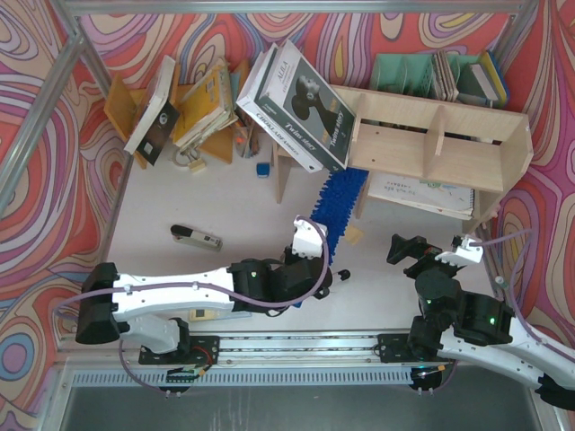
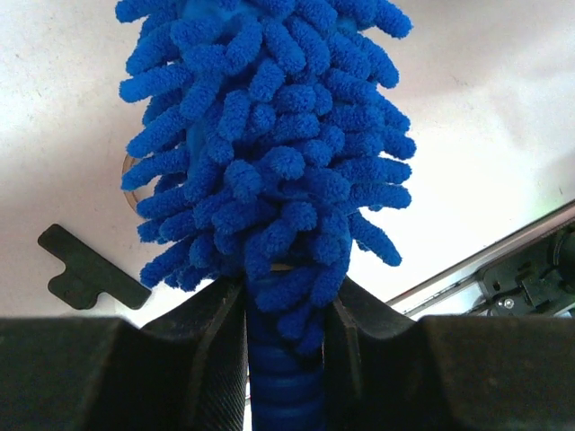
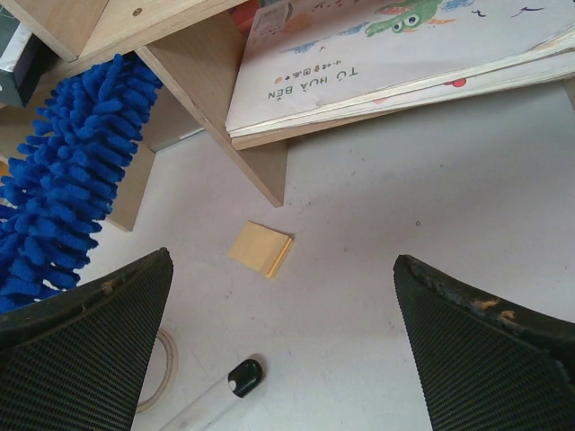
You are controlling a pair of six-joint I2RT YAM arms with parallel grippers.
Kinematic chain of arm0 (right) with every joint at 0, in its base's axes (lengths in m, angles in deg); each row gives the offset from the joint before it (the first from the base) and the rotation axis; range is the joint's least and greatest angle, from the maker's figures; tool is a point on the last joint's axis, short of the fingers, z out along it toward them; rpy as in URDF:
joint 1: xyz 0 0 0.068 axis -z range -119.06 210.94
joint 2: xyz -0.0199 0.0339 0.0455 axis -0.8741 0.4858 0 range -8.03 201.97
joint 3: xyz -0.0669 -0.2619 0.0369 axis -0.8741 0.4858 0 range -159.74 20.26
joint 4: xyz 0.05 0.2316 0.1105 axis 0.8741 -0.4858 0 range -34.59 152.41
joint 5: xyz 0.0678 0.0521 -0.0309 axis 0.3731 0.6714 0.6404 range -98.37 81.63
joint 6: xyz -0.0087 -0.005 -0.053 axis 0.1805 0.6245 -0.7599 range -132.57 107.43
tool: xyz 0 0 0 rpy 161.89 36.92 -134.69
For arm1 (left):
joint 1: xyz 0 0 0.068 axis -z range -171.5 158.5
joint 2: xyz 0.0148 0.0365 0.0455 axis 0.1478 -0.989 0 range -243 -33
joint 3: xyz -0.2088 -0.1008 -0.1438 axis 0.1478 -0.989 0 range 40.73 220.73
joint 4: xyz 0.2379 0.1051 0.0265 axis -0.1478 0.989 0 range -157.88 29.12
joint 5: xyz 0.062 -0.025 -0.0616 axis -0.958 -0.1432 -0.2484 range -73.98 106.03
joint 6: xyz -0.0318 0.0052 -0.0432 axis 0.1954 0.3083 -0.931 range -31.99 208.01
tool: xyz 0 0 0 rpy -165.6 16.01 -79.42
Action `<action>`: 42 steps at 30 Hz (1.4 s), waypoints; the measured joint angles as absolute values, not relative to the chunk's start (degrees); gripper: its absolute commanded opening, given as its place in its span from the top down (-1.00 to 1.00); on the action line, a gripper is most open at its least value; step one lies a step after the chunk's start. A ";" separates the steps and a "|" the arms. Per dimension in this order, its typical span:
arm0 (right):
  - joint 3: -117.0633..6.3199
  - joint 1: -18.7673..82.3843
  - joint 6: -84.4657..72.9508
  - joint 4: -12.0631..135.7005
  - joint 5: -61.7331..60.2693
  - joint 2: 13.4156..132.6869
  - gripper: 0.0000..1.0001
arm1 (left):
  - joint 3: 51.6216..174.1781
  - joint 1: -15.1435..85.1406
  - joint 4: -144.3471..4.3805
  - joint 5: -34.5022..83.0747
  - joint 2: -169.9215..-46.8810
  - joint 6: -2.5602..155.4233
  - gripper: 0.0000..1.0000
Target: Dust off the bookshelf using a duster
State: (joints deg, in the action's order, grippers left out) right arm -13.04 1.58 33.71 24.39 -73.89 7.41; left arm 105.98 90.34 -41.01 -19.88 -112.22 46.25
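At the left end of the bookshelf (image 1: 440,135), the duster (image 1: 341,202) poked its fluffy blue head in under the lower tier, between the end leg and the next upright. That looked like the corner being wiped. The left gripper (image 2: 283,323) was clamped tight on the ribbed blue handle just below the fluff. Holding it there let the arm stay out in front of the bookshelf while the whole length of the head did the reaching. Whether the fibres actually brushed the board above, I could not quite tell from where I stood.

In front of the bookshelf's right half the right gripper (image 1: 406,248) hung with its jaws spread wide and nothing in them, apparently waiting out of the way. A children's picture book (image 3: 386,63) lay flat on the lower tier. A yellow sticky-note pad (image 3: 261,249) sat on the table just in front of the bookshelf.
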 measured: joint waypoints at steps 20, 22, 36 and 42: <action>-12.99 1.58 33.73 24.39 -73.89 7.37 -0.97 | 107.32 90.95 -38.78 -16.38 -128.72 37.64 1.00; -12.99 1.58 33.73 24.39 -73.89 7.37 -0.97 | 108.00 90.95 -37.05 -15.66 -130.36 37.45 1.00; -12.99 1.58 33.73 24.39 -73.89 7.37 -0.97 | 106.73 91.02 -40.48 -21.60 -108.96 42.43 1.00; -12.99 1.58 33.73 24.39 -73.91 7.37 -0.97 | 106.33 91.02 -40.57 -20.18 -113.46 42.52 1.00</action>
